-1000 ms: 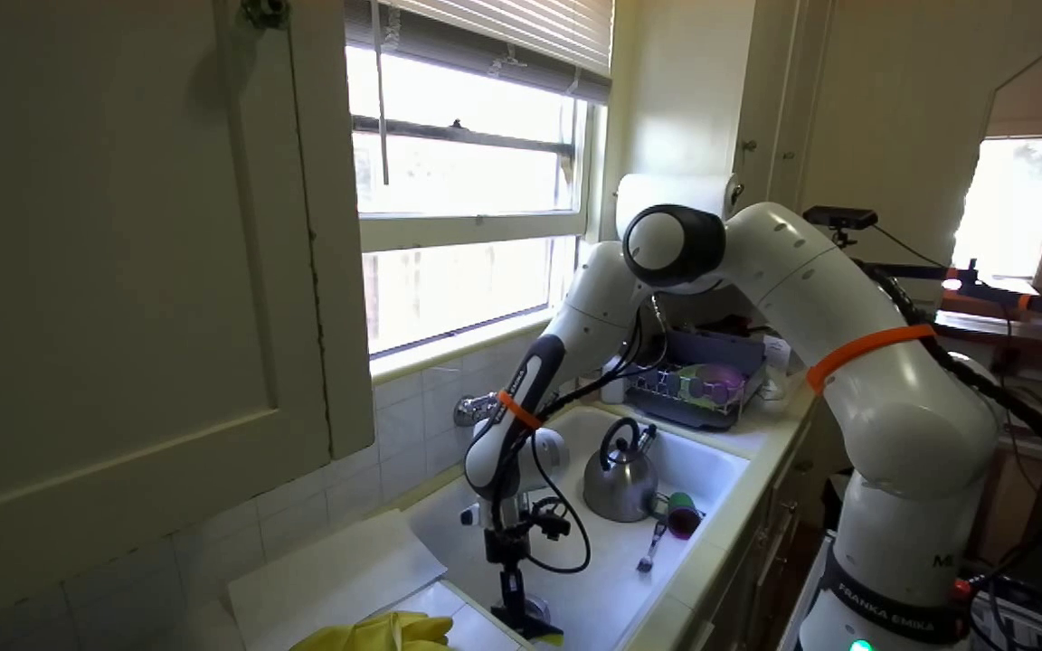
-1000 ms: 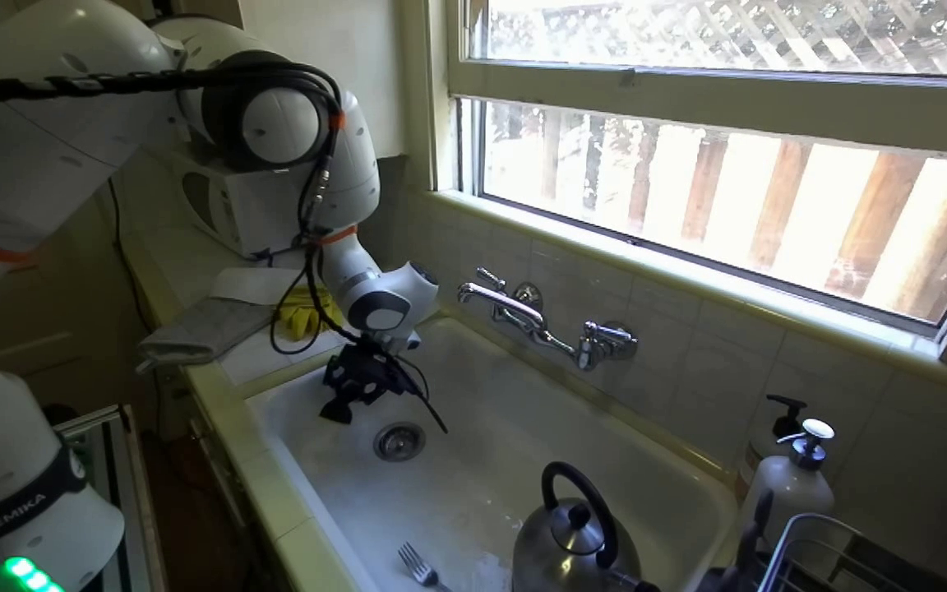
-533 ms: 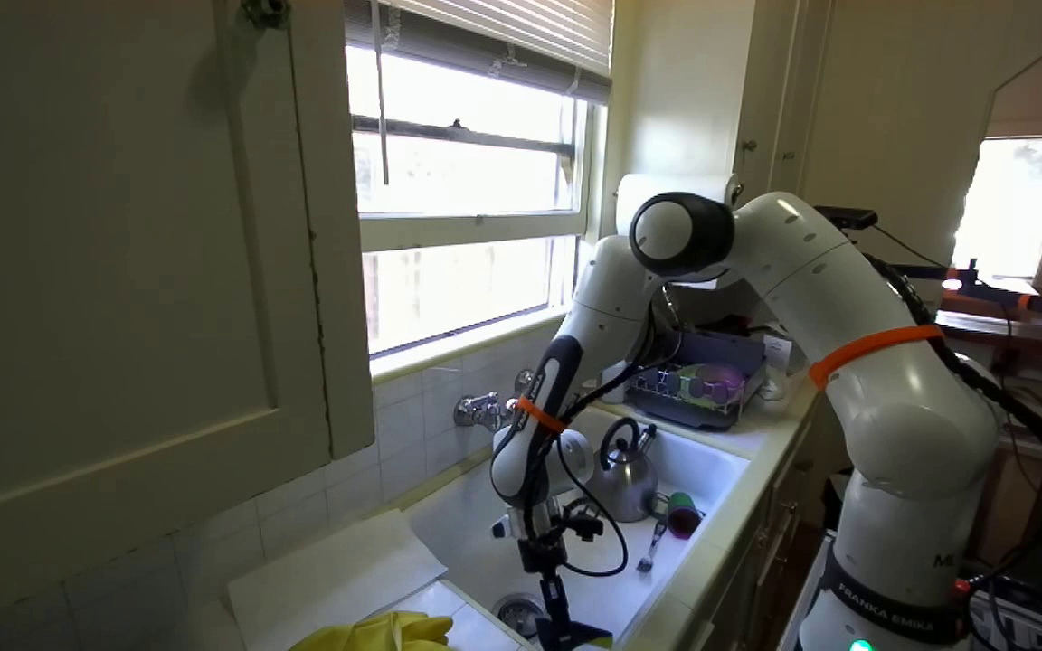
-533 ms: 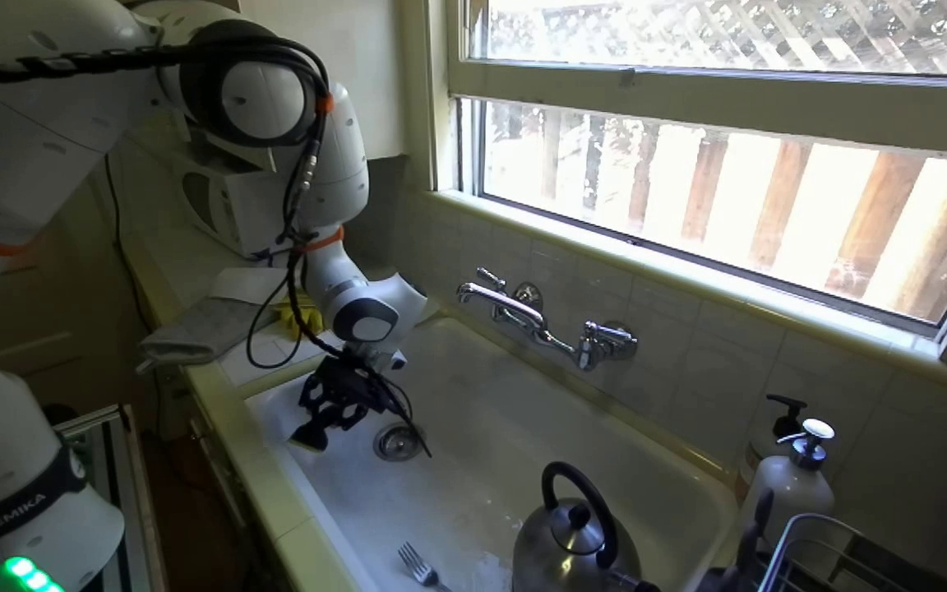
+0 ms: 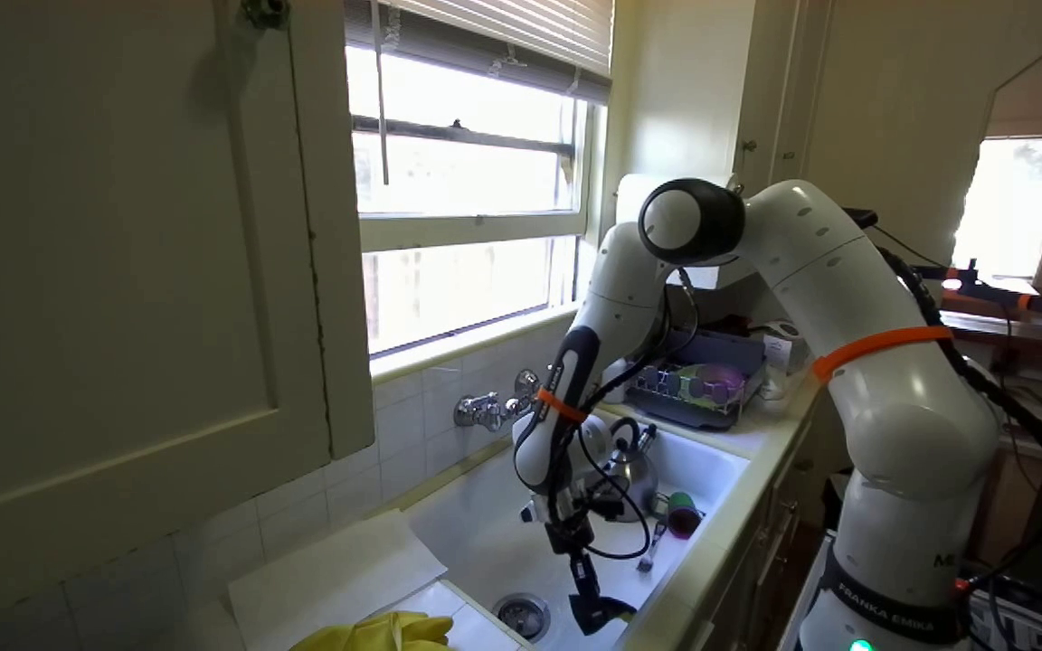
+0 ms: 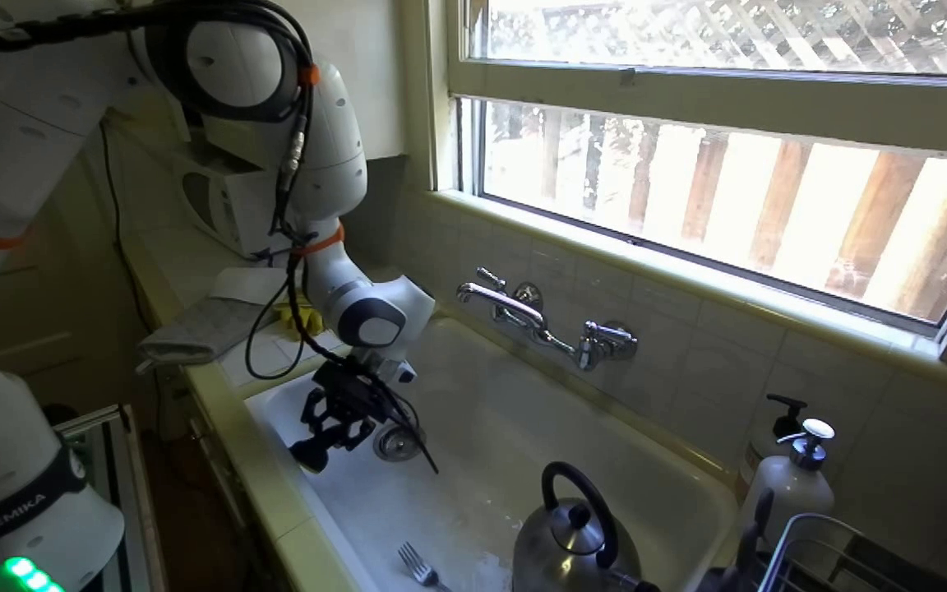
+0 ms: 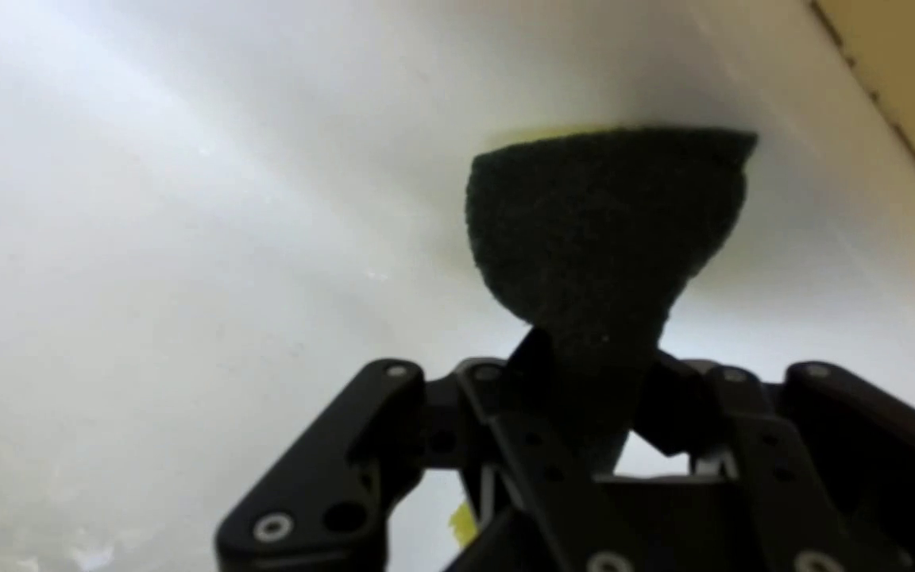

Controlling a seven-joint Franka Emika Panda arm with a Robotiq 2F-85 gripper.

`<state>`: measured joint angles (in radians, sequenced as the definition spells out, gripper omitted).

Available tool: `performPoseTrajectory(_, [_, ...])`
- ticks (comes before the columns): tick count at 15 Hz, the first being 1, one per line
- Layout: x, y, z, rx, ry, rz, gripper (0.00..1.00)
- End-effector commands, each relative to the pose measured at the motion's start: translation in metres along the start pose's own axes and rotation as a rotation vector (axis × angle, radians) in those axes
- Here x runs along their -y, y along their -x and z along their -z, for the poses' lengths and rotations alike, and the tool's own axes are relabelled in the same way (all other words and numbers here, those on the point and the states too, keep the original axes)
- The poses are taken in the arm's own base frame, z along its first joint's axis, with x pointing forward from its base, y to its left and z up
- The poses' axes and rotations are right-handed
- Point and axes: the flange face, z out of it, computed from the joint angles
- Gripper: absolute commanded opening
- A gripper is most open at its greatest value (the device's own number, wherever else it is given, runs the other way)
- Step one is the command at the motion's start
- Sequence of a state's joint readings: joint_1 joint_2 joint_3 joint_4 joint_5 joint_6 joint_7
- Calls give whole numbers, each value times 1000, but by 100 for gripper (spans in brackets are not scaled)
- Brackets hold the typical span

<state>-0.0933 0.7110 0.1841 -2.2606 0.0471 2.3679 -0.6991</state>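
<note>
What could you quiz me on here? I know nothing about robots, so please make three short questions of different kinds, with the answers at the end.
1. What is the gripper holding?

2. True or false: the faucet is mounted on the wall above the sink.

3. Where is the fork?
A) On the wall
B) In the sink
C) In the gripper

Key:
1. A sponge, dark on the side facing the wrist camera, with yellow showing at its edge.
2. True.
3. B.
</note>
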Motion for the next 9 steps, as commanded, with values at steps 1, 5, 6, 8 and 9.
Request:
performPoseTrajectory(1, [-12, 27, -1, 78, 2, -87, 4])
performPoseTrajectory(5, [-41, 48, 0, 105, 9, -169, 4])
performPoseTrajectory(6, [-46, 53, 1, 112, 15, -190, 4])
performPoseTrajectory(8, [-58, 60, 4, 115, 24, -227, 4])
performPoseTrajectory(9, [-63, 64, 5, 113, 34, -236, 4])
